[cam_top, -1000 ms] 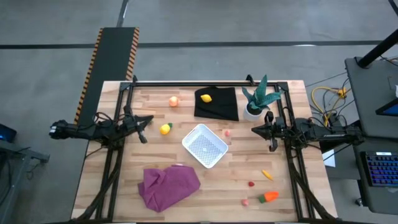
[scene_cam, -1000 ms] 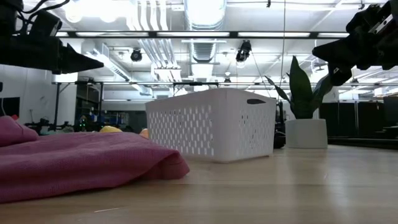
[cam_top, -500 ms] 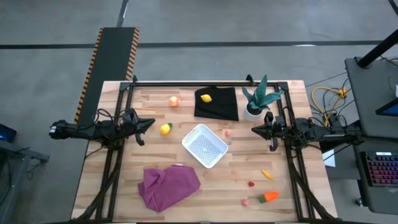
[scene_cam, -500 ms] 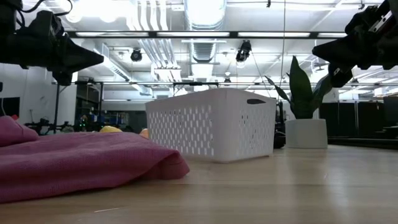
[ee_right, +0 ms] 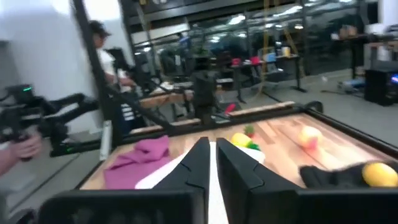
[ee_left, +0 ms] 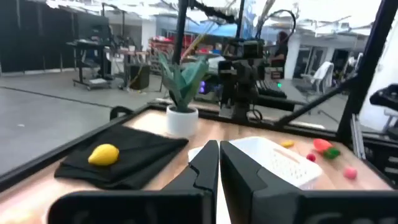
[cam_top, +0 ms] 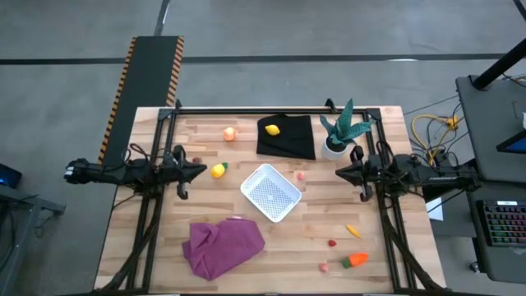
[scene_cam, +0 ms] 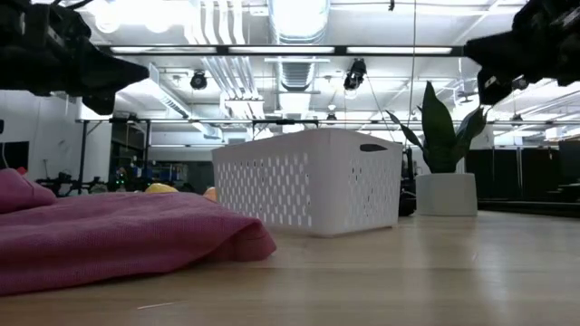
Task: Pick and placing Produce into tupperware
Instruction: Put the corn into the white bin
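The white tupperware [cam_top: 270,192] sits mid-table, turned cornerwise. One yellow lemon [cam_top: 272,130] lies on the black cloth, and a second lemon with a green tip [cam_top: 218,170] lies left of the tupperware. A peach ball [cam_top: 229,133] is toward the far edge, a pink piece [cam_top: 301,175] right of the tupperware. The carrot [cam_top: 356,259] and small red and pink pieces [cam_top: 332,242] lie near the right front. My left gripper [cam_top: 202,170] hovers shut just left of the green-tipped lemon. My right gripper [cam_top: 339,173] hovers shut right of the pink piece.
A purple cloth [cam_top: 223,245] is bunched at the near left. A green plant in a white pot [cam_top: 338,131] stands beside the black cloth [cam_top: 287,136], close to my right arm. A person's hand [ee_right: 18,143] shows beyond the table in the right wrist view.
My left gripper has rolled about its own axis, and its tip has swung a little toward the near edge, ending beside the green-tipped lemon. My right gripper has risen slightly and drawn back a little to the right. Nothing on the table has moved.
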### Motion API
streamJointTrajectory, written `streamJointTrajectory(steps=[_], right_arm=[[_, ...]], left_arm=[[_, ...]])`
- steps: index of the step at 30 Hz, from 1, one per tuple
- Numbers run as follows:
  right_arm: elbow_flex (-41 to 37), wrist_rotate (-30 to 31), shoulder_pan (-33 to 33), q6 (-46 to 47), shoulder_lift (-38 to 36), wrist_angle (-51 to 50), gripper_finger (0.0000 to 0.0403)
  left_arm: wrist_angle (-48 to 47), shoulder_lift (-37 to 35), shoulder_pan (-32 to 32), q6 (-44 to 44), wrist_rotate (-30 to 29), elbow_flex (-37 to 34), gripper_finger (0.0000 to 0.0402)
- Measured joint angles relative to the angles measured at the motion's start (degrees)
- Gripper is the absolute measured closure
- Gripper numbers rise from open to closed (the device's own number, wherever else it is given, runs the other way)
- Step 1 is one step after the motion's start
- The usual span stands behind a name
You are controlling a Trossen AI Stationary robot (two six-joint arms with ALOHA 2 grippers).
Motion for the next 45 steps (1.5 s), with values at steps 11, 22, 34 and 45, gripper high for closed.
streamJointTrajectory(steps=[11, 22, 34, 45], right_arm=[[17.3, -1.4, 4.3, 5.6, 8.5, -14.5, 0.0217], [42.8, 4.3, 5.3, 17.2, 30.0, -55.3, 0.0231], [47.2, 7.3, 19.8, 40.7, 37.3, -68.7, 0.0233], [42.5, 15.5, 47.3, 73.6, 47.1, -68.7, 0.0233]], left_arm=[[4.1, 4.1, 0.0, -1.4, -0.9, 0.0, 0.0269], [11.3, 7.1, 0.0, -1.8, -1.0, 0.0, 0.0259], [11.5, 10.3, 0.0, -2.0, -1.0, 0.0, 0.0259], [11.7, 12.8, 0.0, -1.9, -1.0, 0.0, 0.0259]])
